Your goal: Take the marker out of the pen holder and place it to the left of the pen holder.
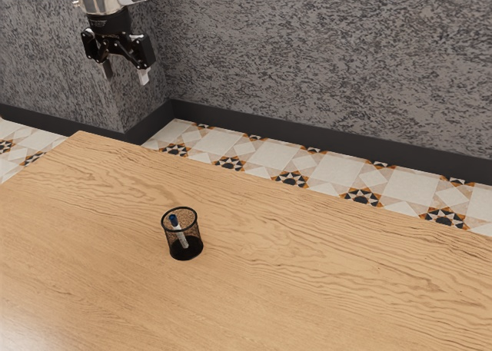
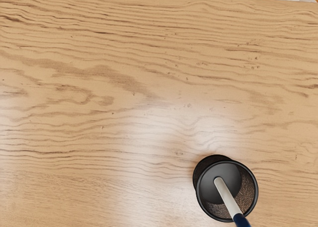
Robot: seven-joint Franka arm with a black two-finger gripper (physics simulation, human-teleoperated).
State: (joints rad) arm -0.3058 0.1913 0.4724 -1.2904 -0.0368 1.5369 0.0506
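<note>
Marker (image 2: 227, 197) leans inside the pen holder (image 1: 189, 252) — at five o'clock from your wide-spread gripper (image 1: 125, 76) in the exterior view.

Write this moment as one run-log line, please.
pincer open, raised clear of holder | marker leaning in holder, blue end up | holder upright on table | removal not yet done

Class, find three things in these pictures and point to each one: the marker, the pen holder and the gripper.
Marker (image 2: 226, 195): wrist view, on its white body.
Pen holder (image 1: 192, 252): exterior view, on its dark base.
Gripper (image 1: 126, 76): exterior view, midway between its fingertips.
</note>
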